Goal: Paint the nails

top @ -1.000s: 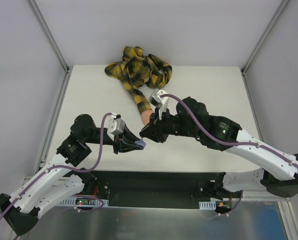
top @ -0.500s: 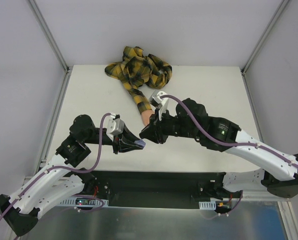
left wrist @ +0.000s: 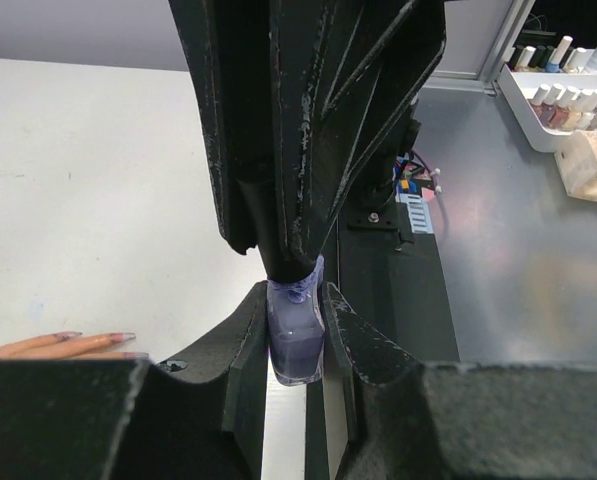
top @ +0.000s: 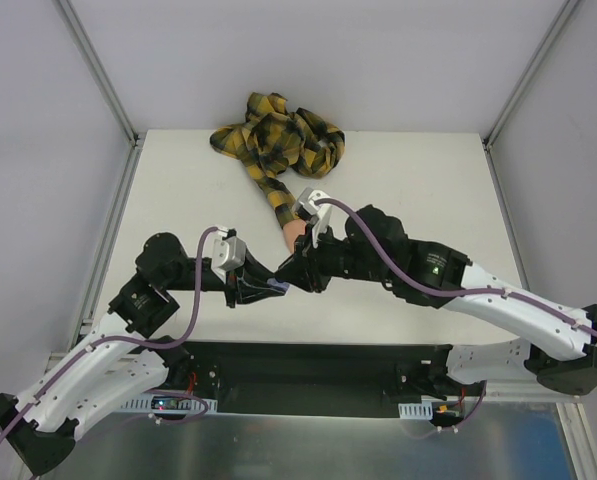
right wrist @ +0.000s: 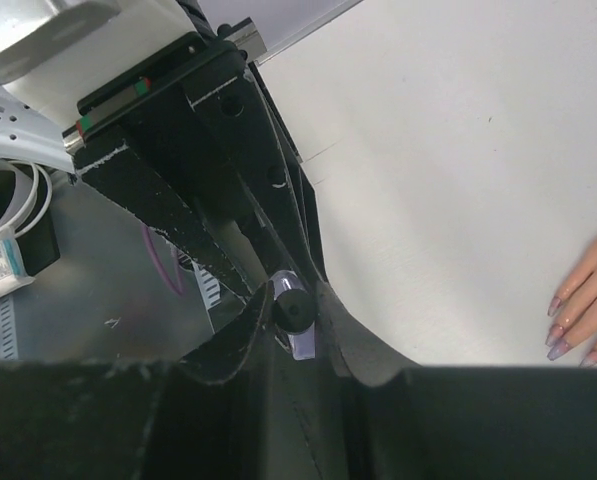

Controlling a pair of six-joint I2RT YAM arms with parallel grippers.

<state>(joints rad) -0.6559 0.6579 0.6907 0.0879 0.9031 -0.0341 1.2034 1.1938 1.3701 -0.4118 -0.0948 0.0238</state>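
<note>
Pinching a small purple bottle between narrow jaws, the left gripper holds it on its side above the table, at about 7 o'clock of the table's middle in the top view. The right gripper comes at the bottle from 3 o'clock in that view. Its 2 fingers are drawn in on the black cap, 1 on each side. In the left wrist view the cap shows between those fingers, and the bottle's glass body shows below them.

The nails are pinkish-purple and tip the peach fingers of the hand, which lies flat on the table. In the right wrist view they sit at 4 o'clock, well apart from the bottle, with 4 fingertips showing. In the left wrist view 3 fingers reach in at 8 o'clock, just beside the left gripper's housing. From above, the right arm covers the fingertips, and only the back of the hand shows at 12 o'clock of the 2 grippers. The yellow-black plaid sleeve runs from the wrist to a bunched heap at the table's 12 o'clock edge.

A white tray stocked with polish stands at 2 o'clock in the left wrist view, off the table.
</note>
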